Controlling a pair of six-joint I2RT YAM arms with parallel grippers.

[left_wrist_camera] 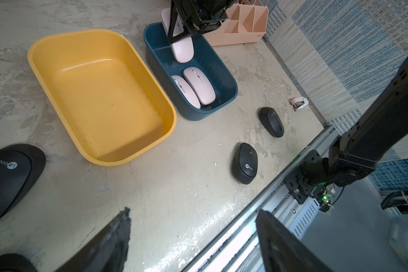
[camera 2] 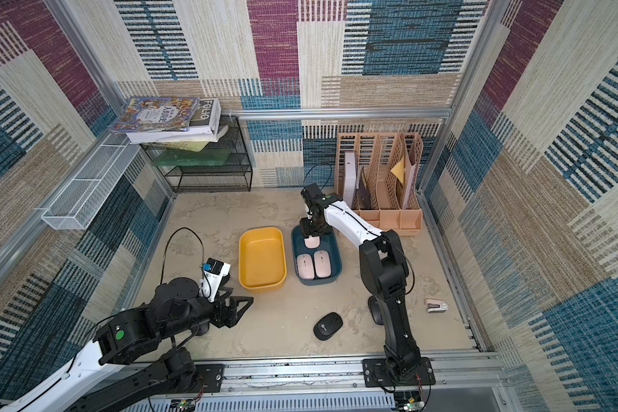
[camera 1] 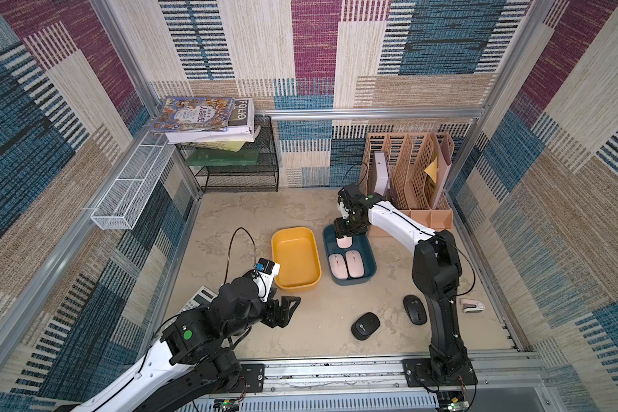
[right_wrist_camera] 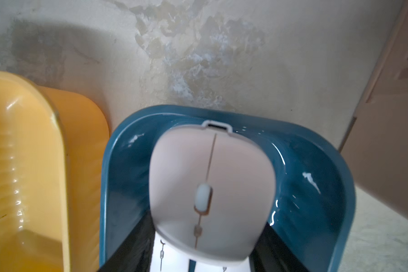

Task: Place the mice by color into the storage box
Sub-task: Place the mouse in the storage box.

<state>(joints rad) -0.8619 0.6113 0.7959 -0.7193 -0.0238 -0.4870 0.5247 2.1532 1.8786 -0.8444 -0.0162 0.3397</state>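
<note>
Blue box (camera 1: 350,281) & yellow box (camera 1: 297,260) sit side by side on counter (camera 1: 318,321). L pink mouse (camera 1: 337,265) & R pink mouse (camera 1: 354,264) lie flat, side by side, in blue box's near half. 3rd pink mouse (camera 1: 344,243) is steeply tilted, lower end over far half, clamped in right gripper (camera 1: 345,235) jaws. Black mouse w/ light logo (camera 1: 365,325) & 2nd black mouse (camera 1: 415,309) lie flat on counter, apart.

open: yellow box (camera 1: 297,260) interior | obstacle: file rack (camera 1: 407,171) beside blue box (camera 1: 368,249)
</note>
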